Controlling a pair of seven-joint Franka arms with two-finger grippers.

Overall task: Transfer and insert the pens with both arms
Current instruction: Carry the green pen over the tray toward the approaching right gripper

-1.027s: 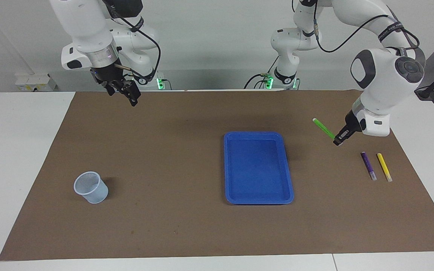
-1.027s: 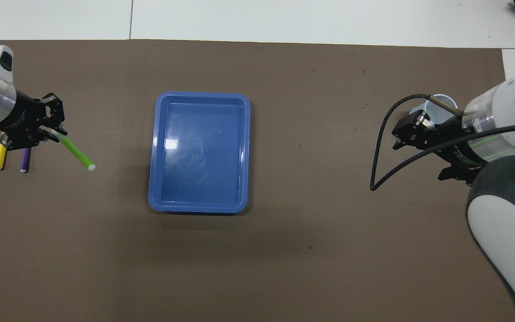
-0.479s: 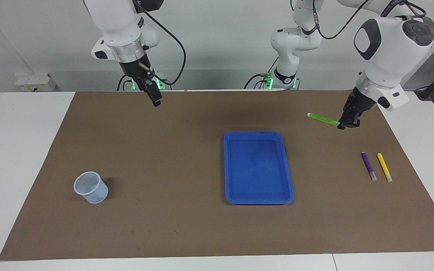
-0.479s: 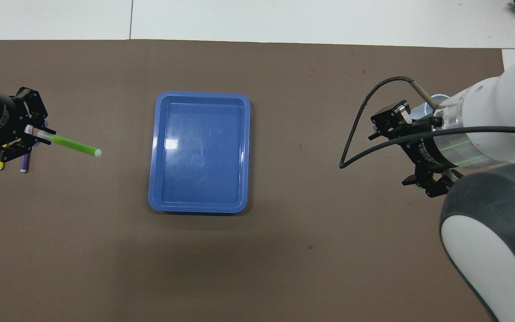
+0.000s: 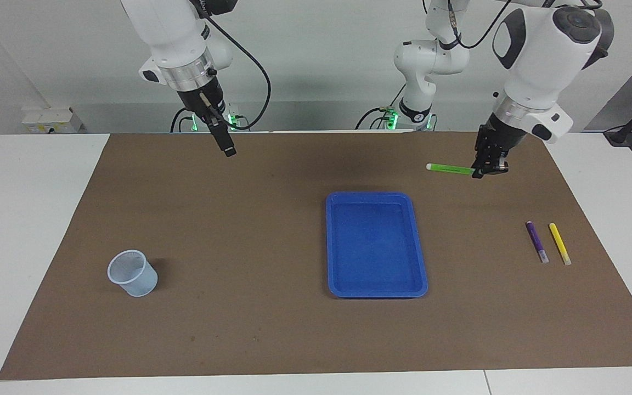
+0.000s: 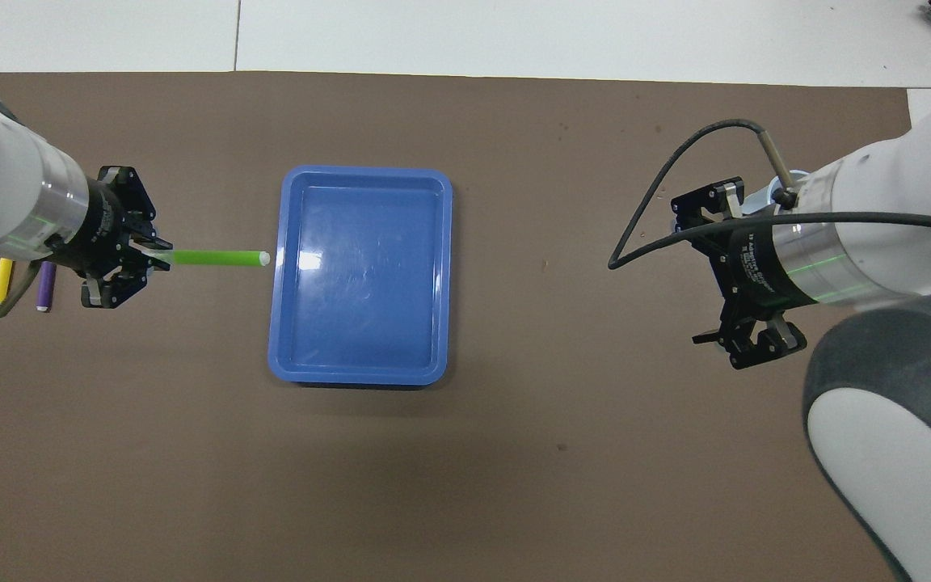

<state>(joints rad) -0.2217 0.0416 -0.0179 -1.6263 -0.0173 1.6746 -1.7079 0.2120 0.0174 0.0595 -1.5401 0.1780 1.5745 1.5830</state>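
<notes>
Three pens in play: the green pen [image 5: 450, 169] was pinched by one end in the left gripper [image 5: 483, 171], held level up in the air with its pale tip pointing toward the blue tray [image 5: 333, 241], which I'd guess sets it up for a handover. The purple pen [image 5: 536, 241] and yellow pen [image 5: 559, 243] lay side by side on the mat at the left arm's end. The right gripper [image 6: 744, 275] hung with its fingers spread wide and nothing in them, high over its own end. Tray was empty, and so was the plastic cup [image 5: 132, 272] as far as I could see.
</notes>
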